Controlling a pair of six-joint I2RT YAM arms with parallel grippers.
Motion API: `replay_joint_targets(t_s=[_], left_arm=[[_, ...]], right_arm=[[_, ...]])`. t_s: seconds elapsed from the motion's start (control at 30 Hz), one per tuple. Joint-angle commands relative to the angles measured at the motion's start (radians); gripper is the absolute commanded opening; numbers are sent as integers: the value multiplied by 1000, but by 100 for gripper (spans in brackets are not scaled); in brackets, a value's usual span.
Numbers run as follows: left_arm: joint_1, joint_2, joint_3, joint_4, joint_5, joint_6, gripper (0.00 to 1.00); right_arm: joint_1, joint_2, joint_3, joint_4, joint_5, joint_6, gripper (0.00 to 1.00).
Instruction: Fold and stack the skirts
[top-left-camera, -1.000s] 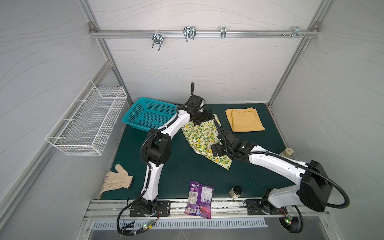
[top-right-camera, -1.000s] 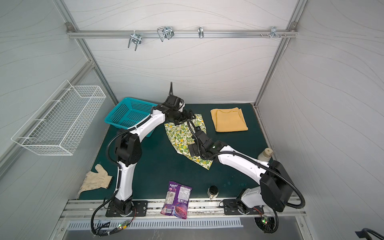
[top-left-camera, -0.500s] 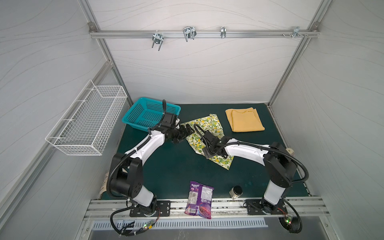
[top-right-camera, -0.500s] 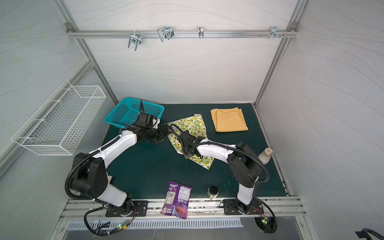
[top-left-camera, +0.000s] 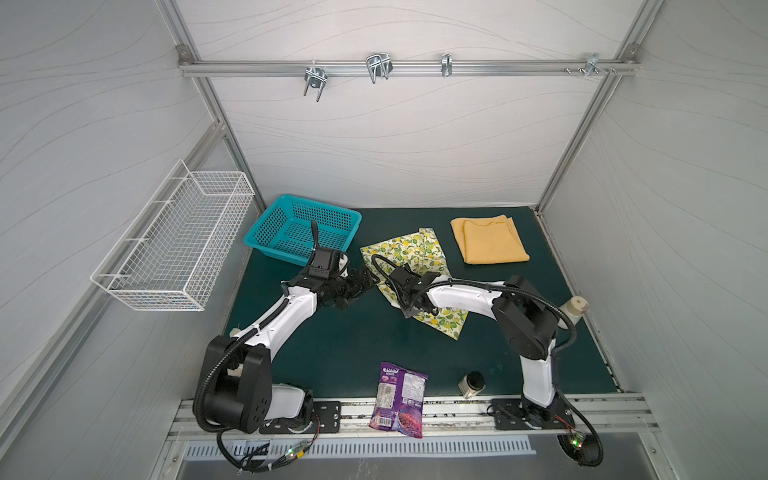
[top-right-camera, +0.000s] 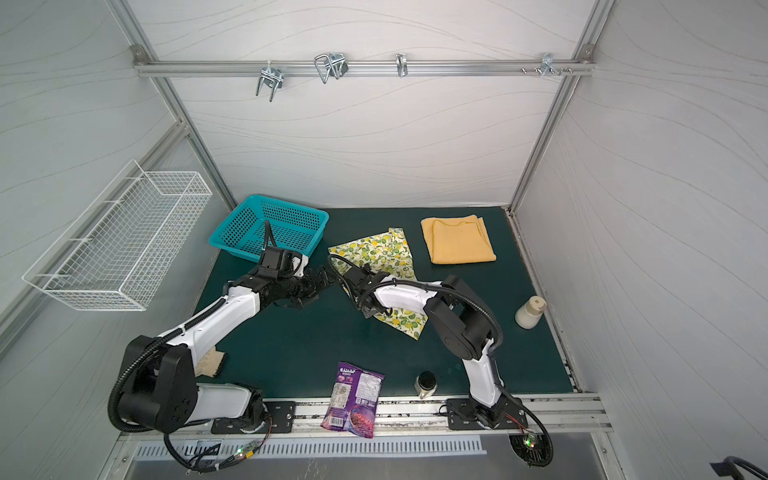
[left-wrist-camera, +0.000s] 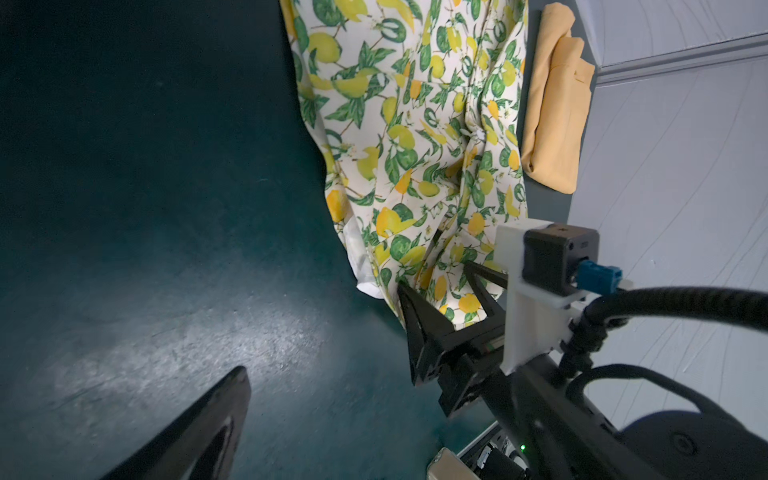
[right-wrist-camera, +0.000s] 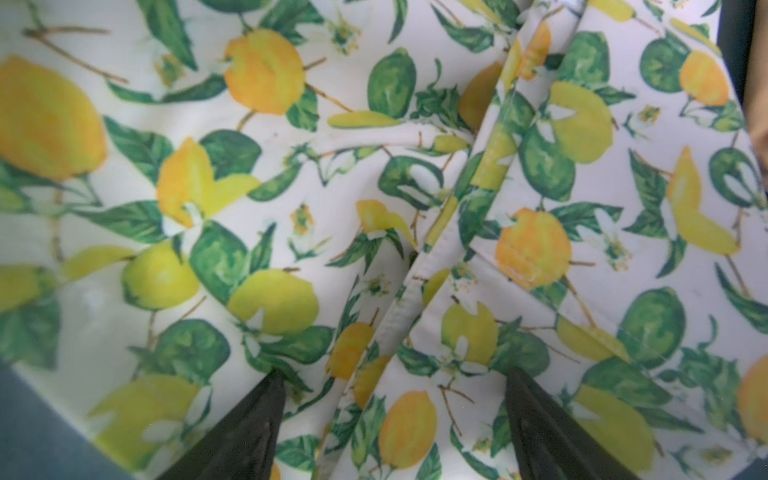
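Arms have both swung to the left edge of the lemon skirt (top-left-camera: 409, 253), mid-tabletop (top-left-camera: 332, 340). Right gripper (right-wrist-camera: 392, 372): jaws narrowing but apart, tips on cloth. Left gripper (top-left-camera: 360, 281): jaws wide, empty. Next fold grasp likely forming. Yellow skirt (top-left-camera: 490, 243) lies folded at back-right corner.

In both top views the printed skirt (top-left-camera: 409, 253) lies at the centre of the table (top-left-camera: 332, 345), the plain skirt (top-left-camera: 488, 241) upper right of it, the basket (top-left-camera: 299, 232) upper left, the snack bag (top-left-camera: 399, 399) at the lower edge.
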Motion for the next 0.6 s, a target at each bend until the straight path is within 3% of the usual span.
replay_joint_targets(t_s=[0.0, 0.07, 0.17, 0.43, 0.57], left_arm=[[17, -11, -4, 44, 31, 3, 99], [23, -6, -10, 50, 39, 3, 99], [28, 4, -15, 53, 44, 4, 99], [37, 20, -19, 55, 52, 6, 99], [42, 18, -17, 53, 55, 7, 99]], right_arm=[[7, 21, 8, -51, 46, 34, 78], [4, 27, 2, -52, 45, 39, 69], [0, 31, -9, -52, 44, 53, 47], [-7, -9, -31, -23, 26, 48, 20], [-8, -74, -20, -21, 18, 29, 11]])
